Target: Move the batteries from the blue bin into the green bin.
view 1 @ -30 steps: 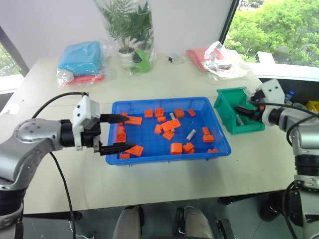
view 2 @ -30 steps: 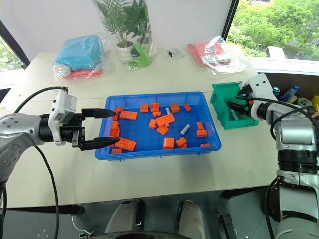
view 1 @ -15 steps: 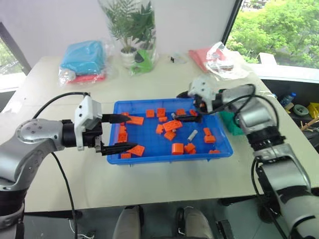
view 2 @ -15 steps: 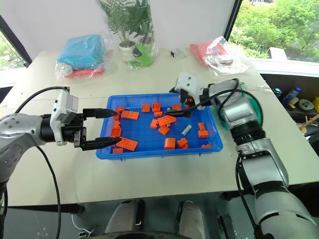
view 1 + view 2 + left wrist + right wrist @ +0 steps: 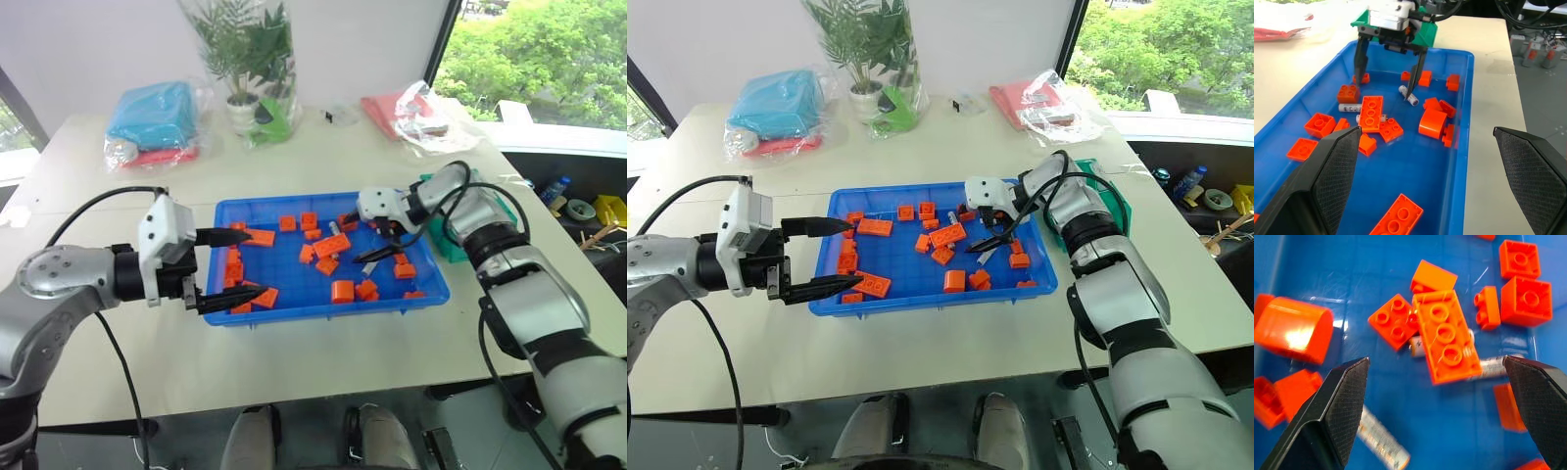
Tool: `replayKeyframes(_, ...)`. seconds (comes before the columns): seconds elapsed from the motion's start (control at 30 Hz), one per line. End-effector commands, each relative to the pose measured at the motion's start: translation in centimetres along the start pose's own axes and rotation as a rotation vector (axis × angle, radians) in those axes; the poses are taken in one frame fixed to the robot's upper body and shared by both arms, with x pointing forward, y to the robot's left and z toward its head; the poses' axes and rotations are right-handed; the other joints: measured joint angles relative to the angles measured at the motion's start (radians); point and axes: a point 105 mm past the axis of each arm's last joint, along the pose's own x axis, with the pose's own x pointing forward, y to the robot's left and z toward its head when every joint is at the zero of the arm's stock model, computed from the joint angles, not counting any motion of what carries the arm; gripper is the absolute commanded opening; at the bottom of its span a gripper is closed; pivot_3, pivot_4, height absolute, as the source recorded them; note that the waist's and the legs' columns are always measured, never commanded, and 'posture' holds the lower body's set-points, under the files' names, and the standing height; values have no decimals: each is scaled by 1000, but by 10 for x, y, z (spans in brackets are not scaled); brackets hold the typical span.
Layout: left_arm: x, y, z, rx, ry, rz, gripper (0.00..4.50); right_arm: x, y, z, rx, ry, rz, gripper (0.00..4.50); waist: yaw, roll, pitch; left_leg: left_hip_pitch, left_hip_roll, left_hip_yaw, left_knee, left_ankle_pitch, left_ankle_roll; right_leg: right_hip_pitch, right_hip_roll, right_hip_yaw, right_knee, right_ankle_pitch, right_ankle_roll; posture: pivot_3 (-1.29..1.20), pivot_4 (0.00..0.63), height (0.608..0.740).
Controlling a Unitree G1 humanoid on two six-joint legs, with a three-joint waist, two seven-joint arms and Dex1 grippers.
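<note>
The blue bin (image 5: 323,315) lies mid-table, strewn with orange blocks (image 5: 343,291). My right gripper (image 5: 377,243) hangs open over its right half, fingers pointing down among the blocks. One fingertip is right beside a silver-grey battery (image 5: 1411,96); I cannot tell whether it touches. In the right wrist view that battery (image 5: 1382,436) lies near one finger, and two others (image 5: 1493,366) poke out from under a long orange brick (image 5: 1442,342). The green bin (image 5: 1114,201) stands just past the blue bin's right end, partly hidden by my right arm. My left gripper (image 5: 250,264) is open and empty over the bin's left end.
A wrapped potted plant (image 5: 250,69), a light-blue cloth bundle (image 5: 152,113) and a red bag in clear plastic (image 5: 416,108) line the table's far side. Bare tabletop (image 5: 323,367) runs in front of the blue bin up to the near edge.
My right gripper has swung from the green bin over to the blue bin, opened wide and sunk toward the blocks. The left gripper has stayed where it was.
</note>
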Motion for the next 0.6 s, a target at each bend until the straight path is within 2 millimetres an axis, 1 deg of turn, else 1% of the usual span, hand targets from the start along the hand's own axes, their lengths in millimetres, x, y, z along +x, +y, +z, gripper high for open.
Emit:
replayKeyframes(0.03,-6,-2,11,43,-19,21,4500,-2,-9,10,-52,-3,-25,4479,1,0,0,0,0,0,0,0,0,0,0,0,0,0,0,0,150,672)
replayKeyframes(0.2,-8,-2,12,46,-18,31,4500,6,-8,5,-63,36,-27,4479,0,1,1,0,0,0,0,0,0,0,0,0,0,0,0,0,150,672)
replayKeyframes(0.4,-7,-3,14,49,-19,30,4500,14,-10,5,-51,49,-44,4479,-2,1,1,0,0,0,0,0,0,0,0,0,1,1,-2,0,150,672)
replayKeyframes(0.47,-6,-3,15,50,-20,30,4500,16,-10,5,-47,48,-47,3970,-1,1,1,0,0,0,0,0,0,0,0,0,1,1,-2,0,150,672)
replayKeyframes(0.5,-6,-3,16,52,-22,30,4500,17,-10,5,-46,45,-48,3644,0,1,1,0,0,0,1,0,0,0,0,0,0,1,-2,0,150,672)
replayKeyframes(0.53,-6,-3,16,52,-23,30,4500,17,-10,6,-44,42,-49,3207,-1,1,1,0,0,0,1,0,0,0,0,0,0,1,-1,0,150,672)
replayKeyframes(0.6,-6,-2,17,54,-26,30,4500,18,-10,6,-36,32,-47,2182,-1,1,1,0,0,0,1,0,0,0,0,0,1,1,-2,0,150,672)
